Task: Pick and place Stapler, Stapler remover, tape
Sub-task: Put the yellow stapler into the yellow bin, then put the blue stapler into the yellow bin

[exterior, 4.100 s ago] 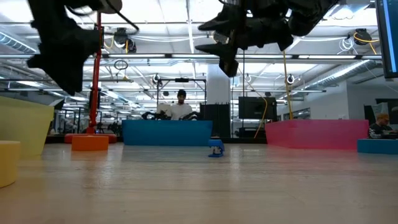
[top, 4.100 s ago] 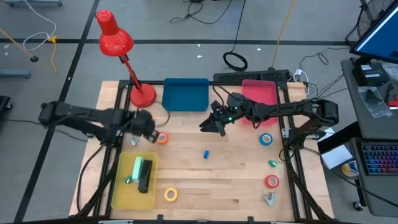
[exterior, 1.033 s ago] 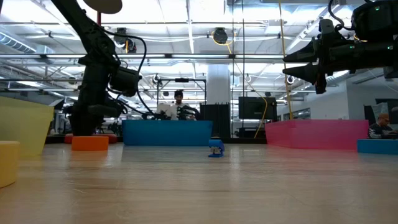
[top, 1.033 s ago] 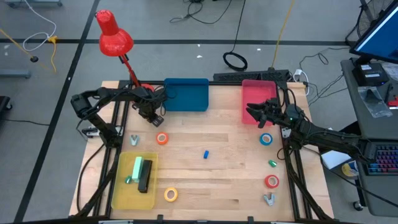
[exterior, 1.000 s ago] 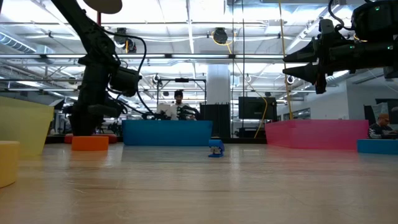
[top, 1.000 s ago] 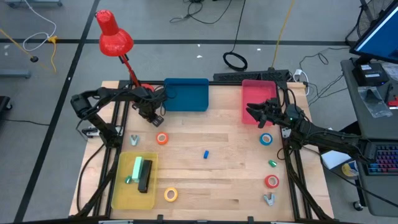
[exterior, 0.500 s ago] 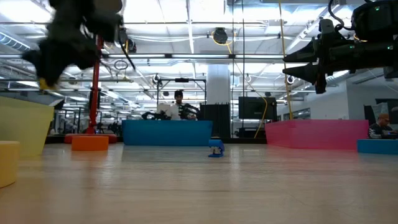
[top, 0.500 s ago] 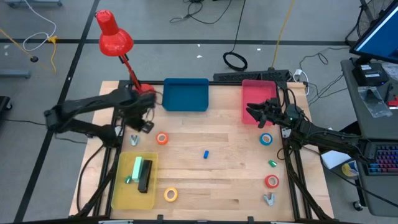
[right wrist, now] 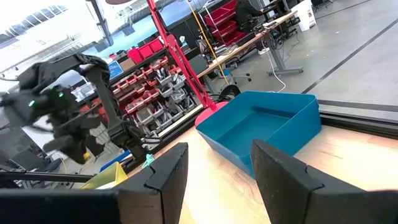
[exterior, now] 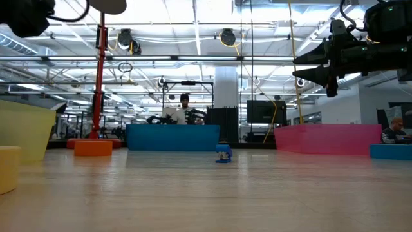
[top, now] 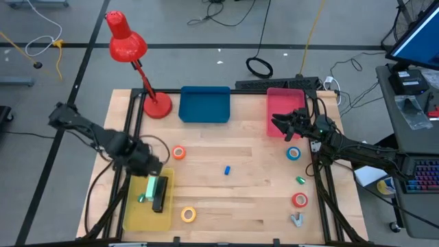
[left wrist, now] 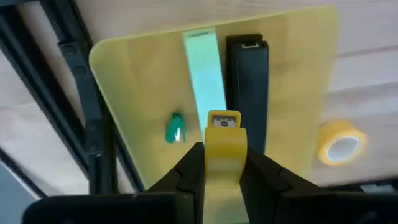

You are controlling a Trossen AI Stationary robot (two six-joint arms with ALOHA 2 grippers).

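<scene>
A yellow stapler (left wrist: 224, 142) was held clenched in the left pincer (left wrist: 222, 167) above the yellow tray (left wrist: 143, 81); the right pincer (right wrist: 214, 158) was kept released near the pink bin (top: 285, 110)

1. Left arm (top: 92, 135): dark, slim links with bulkier rounded joints; a thin black cable loops off beside its wrist.
2. Left gripper (left wrist: 222, 167): two dark, wedge-shaped fingers (left wrist: 186, 174) with angular edges, on a flat black bar.
3. Right arm (top: 357, 152): dark, matte links, black cables running along it, small green lights at the wrist.
4. Right gripper (right wrist: 216, 171): two dark, broad, faceted fingers (right wrist: 165, 174) with lighter worn edges.
</scene>
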